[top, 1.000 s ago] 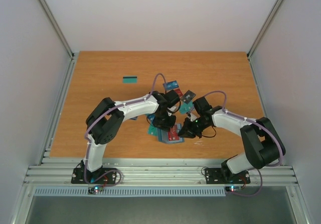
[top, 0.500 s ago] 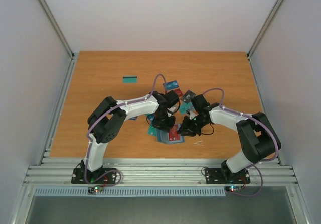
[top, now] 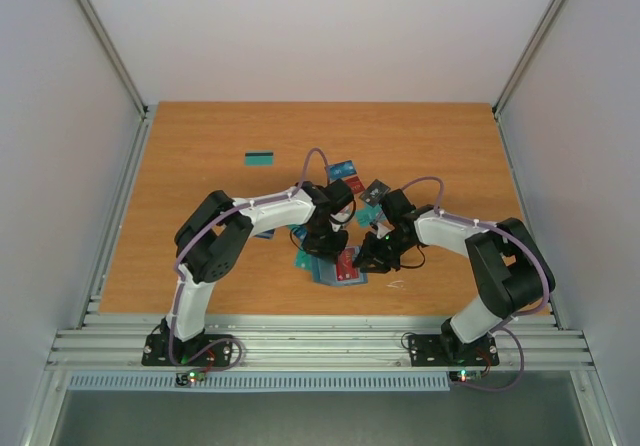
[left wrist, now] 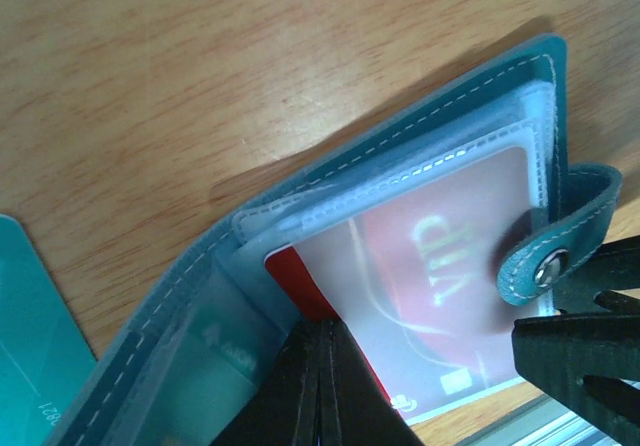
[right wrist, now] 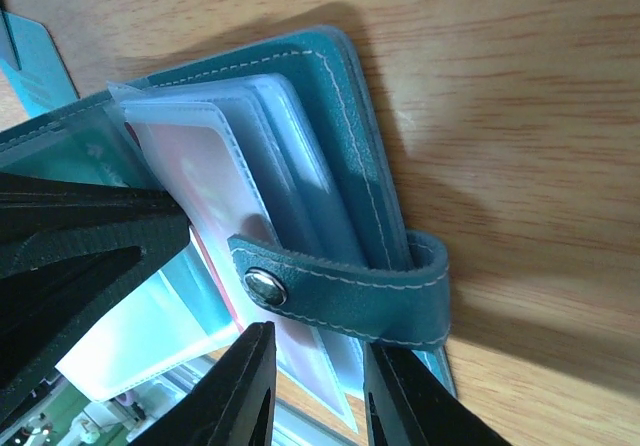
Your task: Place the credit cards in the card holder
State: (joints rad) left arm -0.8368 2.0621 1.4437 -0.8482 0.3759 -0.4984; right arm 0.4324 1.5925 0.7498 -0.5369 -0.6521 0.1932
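The card holder [top: 338, 269] is lying open on the table [top: 200, 186], near the front, between the left gripper [top: 322, 249] and the right gripper [top: 368, 259]. The left fingers [left wrist: 318, 366] are pressed together, and their tip is touching the clear sleeves [left wrist: 400, 191], where a red card [left wrist: 440, 256] is sitting inside. The right fingers [right wrist: 245, 386] are a little spread and are gripping nothing; the strap [right wrist: 340, 288] is crossing just ahead of them. Several cards [top: 345, 172] are lying just behind the grippers. One teal card [top: 260, 158] is lying well apart, to the far left.
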